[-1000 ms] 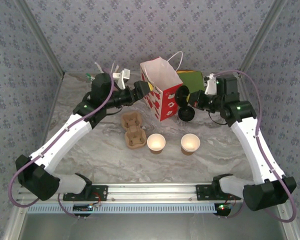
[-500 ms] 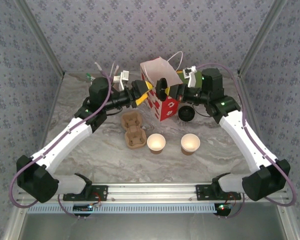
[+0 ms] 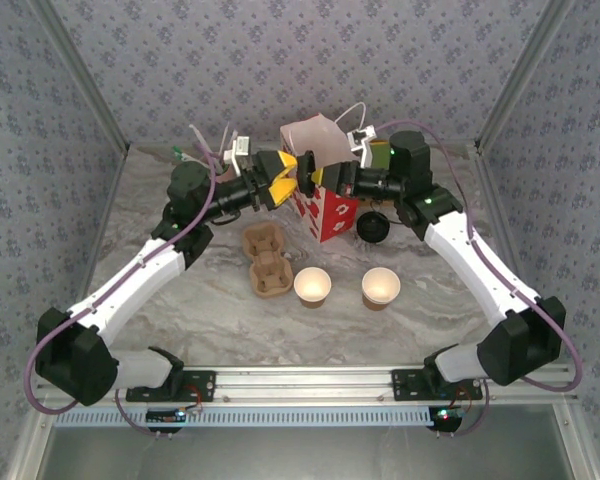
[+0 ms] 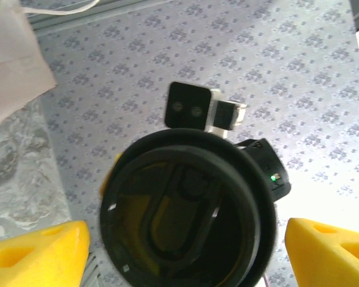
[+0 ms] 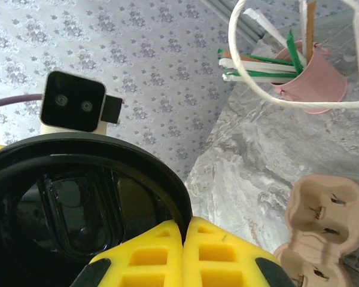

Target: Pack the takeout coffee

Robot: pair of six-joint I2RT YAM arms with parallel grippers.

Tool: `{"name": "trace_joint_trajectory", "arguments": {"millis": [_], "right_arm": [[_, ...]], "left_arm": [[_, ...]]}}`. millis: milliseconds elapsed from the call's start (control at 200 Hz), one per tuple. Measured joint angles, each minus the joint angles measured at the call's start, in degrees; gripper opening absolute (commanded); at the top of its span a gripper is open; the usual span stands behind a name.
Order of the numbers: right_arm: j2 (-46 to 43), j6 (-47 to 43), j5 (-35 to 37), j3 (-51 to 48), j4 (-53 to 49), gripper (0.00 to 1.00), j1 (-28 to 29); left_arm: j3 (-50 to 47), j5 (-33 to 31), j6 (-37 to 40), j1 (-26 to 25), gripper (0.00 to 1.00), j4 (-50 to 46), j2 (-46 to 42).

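A round black lid (image 3: pixel 315 176) hangs in the air over the red paper bag (image 3: pixel 326 208). My right gripper (image 5: pixel 185 239) is shut on the lid's (image 5: pixel 78 197) rim, its yellow fingers pinched together. My left gripper (image 4: pixel 182 254) faces it from the other side, open. Its yellow fingers (image 4: pixel 36 254) stand on both sides of the lid (image 4: pixel 188 209) with gaps between. In the top view the left gripper (image 3: pixel 298 172) and right gripper (image 3: pixel 332 180) meet above the bag's mouth. The takeout coffee cups are on the table.
Two lidless brown cups (image 3: pixel 312 286) (image 3: pixel 380 286) stand at the table's middle. A cardboard cup carrier (image 3: pixel 265 258) lies to their left. A second black round piece (image 3: pixel 373 228) sits right of the bag. A pink pot of stirrers (image 5: pixel 308 78) stands at the back left.
My right arm has swung left, carrying the lid from beside the bag to above its mouth. The left gripper has risen to meet it and now brackets the lid.
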Motion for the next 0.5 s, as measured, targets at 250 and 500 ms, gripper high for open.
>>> {"name": "trace_joint_trajectory", "arguments": {"millis": [250,500], "right_arm": [[1.0,0.9,-0.9,0.1,2.1,0.00,0.5],[1.5,2.3,-1.4,0.1,3.9,0.00,0.5]], "left_arm": [[-0.1,1.0,-4.0,0.1,0.88,6.2,1.4],[-0.4,1.2,-4.7,0.1,0.88,6.8,1.9]]}}
